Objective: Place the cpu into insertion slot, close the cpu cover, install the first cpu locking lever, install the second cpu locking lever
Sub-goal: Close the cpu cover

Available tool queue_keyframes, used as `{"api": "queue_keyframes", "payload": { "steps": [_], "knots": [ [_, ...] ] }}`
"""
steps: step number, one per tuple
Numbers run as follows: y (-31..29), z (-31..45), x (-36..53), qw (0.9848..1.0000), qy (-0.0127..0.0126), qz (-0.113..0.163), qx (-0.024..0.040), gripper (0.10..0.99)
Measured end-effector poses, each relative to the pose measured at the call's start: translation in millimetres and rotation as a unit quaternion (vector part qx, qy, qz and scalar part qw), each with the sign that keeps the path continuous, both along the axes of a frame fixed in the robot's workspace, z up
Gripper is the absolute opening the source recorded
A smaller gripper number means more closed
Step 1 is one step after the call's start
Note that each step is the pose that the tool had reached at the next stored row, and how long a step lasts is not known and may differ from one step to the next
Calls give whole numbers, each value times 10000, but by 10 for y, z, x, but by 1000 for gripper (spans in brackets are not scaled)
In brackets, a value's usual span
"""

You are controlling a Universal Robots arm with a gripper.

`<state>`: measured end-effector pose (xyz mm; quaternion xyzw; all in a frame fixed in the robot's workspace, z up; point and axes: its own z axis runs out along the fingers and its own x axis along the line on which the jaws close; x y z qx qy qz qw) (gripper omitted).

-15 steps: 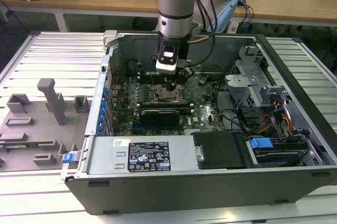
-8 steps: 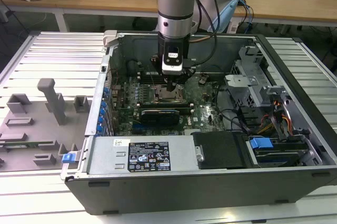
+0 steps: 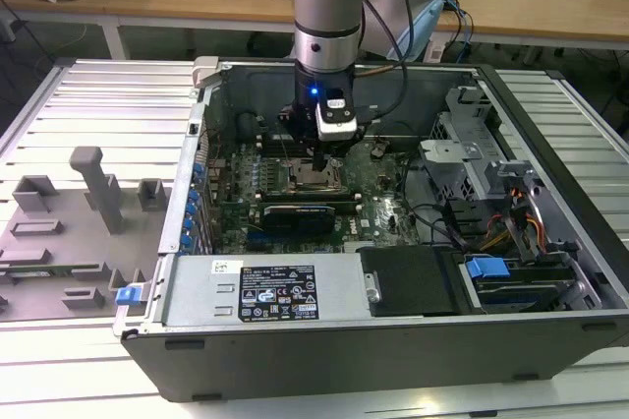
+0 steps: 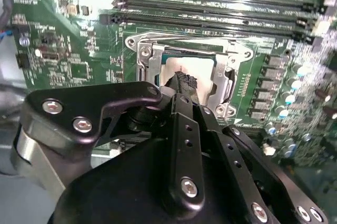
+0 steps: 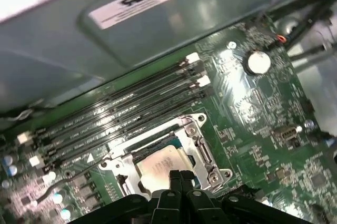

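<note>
Hanging straight down into the open computer case [image 3: 393, 365], the arm [image 3: 332, 6] holds its black gripper [image 3: 324, 158] [image 4: 185, 84] [image 5: 179, 175] right over the socket [image 3: 313, 179] [image 5: 158, 149] in the middle of the green motherboard [image 3: 388, 208]. The two fingers [image 5: 173, 178] are pressed together, tips side by side with nothing between them. In both wrist views those tips sit on or just above the chip; I cannot tell whether they touch it.

The chip [image 4: 181, 65] [image 5: 156, 167], pale and silvery, lies flat inside the socket, square to its edges. It is wider than the closed tips, so its top shows on either side of them. A silvery metal frame [image 4: 226, 74] [image 5: 202, 153] with screws at its corners runs round the socket, and the chip shows through its square opening. I cannot tell whether that frame is the cover lying shut.

Just beside the socket run the long black memory slots [image 4: 210, 3] [image 5: 131, 109], parallel to one of its edges. Farther from the socket a round coin battery [image 5: 258, 62] sits on the board. In the exterior view a labelled power supply [image 3: 280, 291] lies nearer the camera than the socket. Loose cables [image 3: 491, 232] lie well to the exterior view's right of the socket, and a grey moulded tray [image 3: 59, 242] lies outside the case to its left.
</note>
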<state>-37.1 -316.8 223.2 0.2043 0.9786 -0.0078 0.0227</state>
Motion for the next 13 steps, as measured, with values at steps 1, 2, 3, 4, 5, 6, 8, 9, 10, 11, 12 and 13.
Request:
{"api": "queue_keyframes", "payload": {
  "steps": [1,2,3,4,5,6,8,9,10,11,12,13],
  "knots": [
    [0,-1,0,10000,0,87,-2,106],
    [0,-1,0,9998,0,183,-4,106],
    [0,-2,0,9995,0,306,-6,106],
    [0,-3,0,9992,0,395,-7,106],
    [0,-5,0,9985,0,550,-8,106],
    [0,-5,0,9979,0,645,-9,106],
    [0,-7,0,9963,0,865,-10,106],
    [0,-8,0,9955,0,949,-10,106],
    [0,-9,0,9939,0,1101,-12,106],
    [0,-10,0,9928,0,1201,-13,106],
    [0,-11,0,9918,0,1279,-13,106],
    [0,-12,0,9901,0,1406,-15,106]
  ]
}}
